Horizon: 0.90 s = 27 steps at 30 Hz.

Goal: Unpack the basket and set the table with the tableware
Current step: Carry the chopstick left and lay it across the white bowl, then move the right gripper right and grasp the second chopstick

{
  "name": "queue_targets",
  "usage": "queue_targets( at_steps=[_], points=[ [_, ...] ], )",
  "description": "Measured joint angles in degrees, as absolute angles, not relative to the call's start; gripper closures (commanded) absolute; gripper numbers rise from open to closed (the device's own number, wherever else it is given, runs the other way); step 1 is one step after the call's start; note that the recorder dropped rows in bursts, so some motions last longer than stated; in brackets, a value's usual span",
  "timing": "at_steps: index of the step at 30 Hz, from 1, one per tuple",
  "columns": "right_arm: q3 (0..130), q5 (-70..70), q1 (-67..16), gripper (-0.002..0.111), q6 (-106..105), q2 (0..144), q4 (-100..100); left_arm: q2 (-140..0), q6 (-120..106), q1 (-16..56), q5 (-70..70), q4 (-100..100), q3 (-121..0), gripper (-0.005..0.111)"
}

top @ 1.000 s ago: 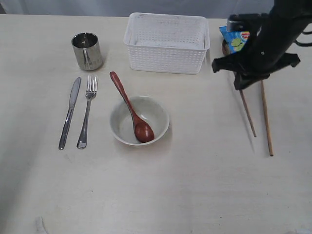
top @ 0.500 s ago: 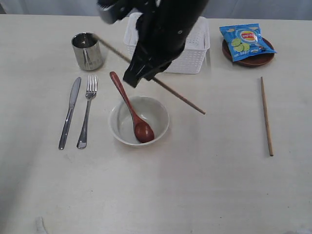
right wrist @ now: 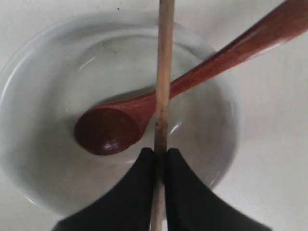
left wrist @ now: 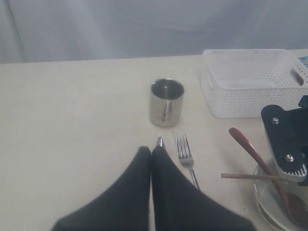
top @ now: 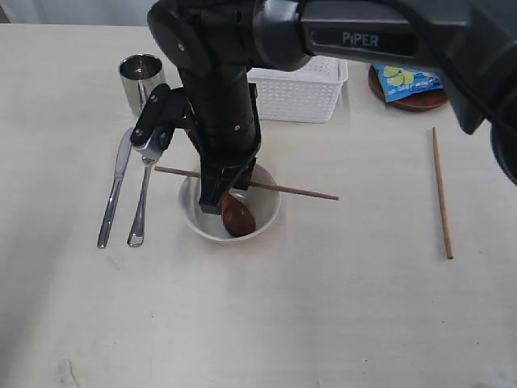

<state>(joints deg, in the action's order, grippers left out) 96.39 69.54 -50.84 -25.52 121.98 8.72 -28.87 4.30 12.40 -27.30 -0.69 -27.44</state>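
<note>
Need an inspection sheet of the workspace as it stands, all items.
Surface: table, cream, faint grain.
Job's things: basket, nothing seen inside; cup, knife, fork laid out; spoon in bowl; loose chopstick lying at right.
Clutter: chip bag on brown plate.
Grippers: right gripper shut on held chopstick over the bowl; left gripper shut, empty.
Cables: black one along right arm.
Surroundings: pale curtain.

left gripper (left wrist: 151, 152): jaws closed | right gripper (right wrist: 160, 152): pointing down, clamped on chopstick (right wrist: 164, 72)
</note>
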Motion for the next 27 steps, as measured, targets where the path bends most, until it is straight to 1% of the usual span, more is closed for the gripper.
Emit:
queue_targets(
  at_steps=[8,9,11,12,14,21,27],
  points=[
    [96.4,69.5,-50.0,0.108,-25.5,122.1,5.6,-28.9,4.3,12.4,-27.3,-0.7,-27.4,0.107],
    [96.4,69.5,-49.9,0.107,-25.5,122.1,5.1,-28.9,4.3,12.4,-27.3,-0.7,-27.4,0.107],
    [96.4,69.5,-49.6,0.091,-25.5,122.1,4.9,-28.9,4.3,12.4,-27.3,-0.7,-27.4,0.107],
    [96.4,69.5,-49.5,0.078,-25.4,122.1,4.8,-28.9,4.3,12.4,-27.3,-0.7,-27.4,0.107],
    [96.4,69.5,-49.0,0.071,-25.3,122.1,4.3,-28.9,4.3,12.4,-27.3,-0.7,-27.4,0.107],
    [97.6,69.6,-48.5,0.07,-22.0,120.9,4.8,-28.9,4.3,12.4,-27.3,-0.7,-27.4,0.107],
    [99.2,69.6,-48.4,0.07,-19.0,112.9,7.8,-28.9,4.3,12.4,-27.3,-0.7,-27.4,0.107]
  ],
)
